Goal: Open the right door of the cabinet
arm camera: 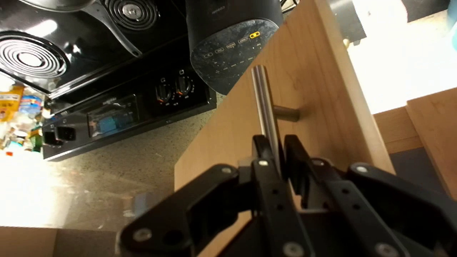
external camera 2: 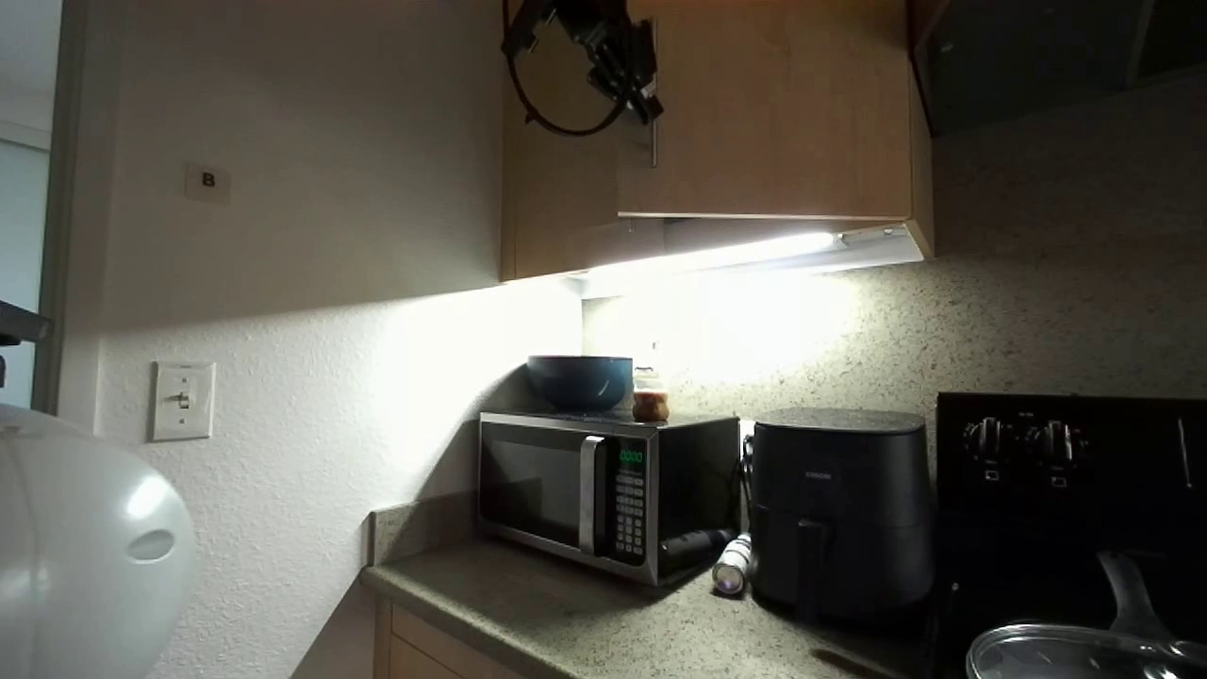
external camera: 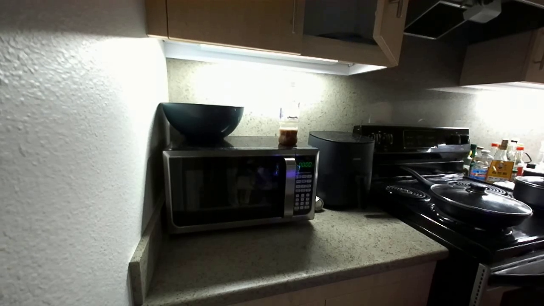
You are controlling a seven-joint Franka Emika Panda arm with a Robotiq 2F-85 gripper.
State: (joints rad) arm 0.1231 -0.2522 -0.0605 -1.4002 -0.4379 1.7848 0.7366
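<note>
Above the speckled grey counter (external camera: 340, 242), towards its back edge, the flat brown wooden right door (external camera 2: 783, 113) is found ajar beside the black claw (arm camera: 277, 148), by which the upright steel bar-handle (arm camera: 263, 96) is pinched, probably for outward pull.

Counter (external camera: 340, 242) carries microwave (external camera: 229, 187), silvery cylinder (external camera 2: 732, 566) and air fryer (external camera: 340, 170).

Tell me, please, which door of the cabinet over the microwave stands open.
The right door, nearer the range hood: it is swung outward, baring the dark interior, whereas the left door is shut.
</note>
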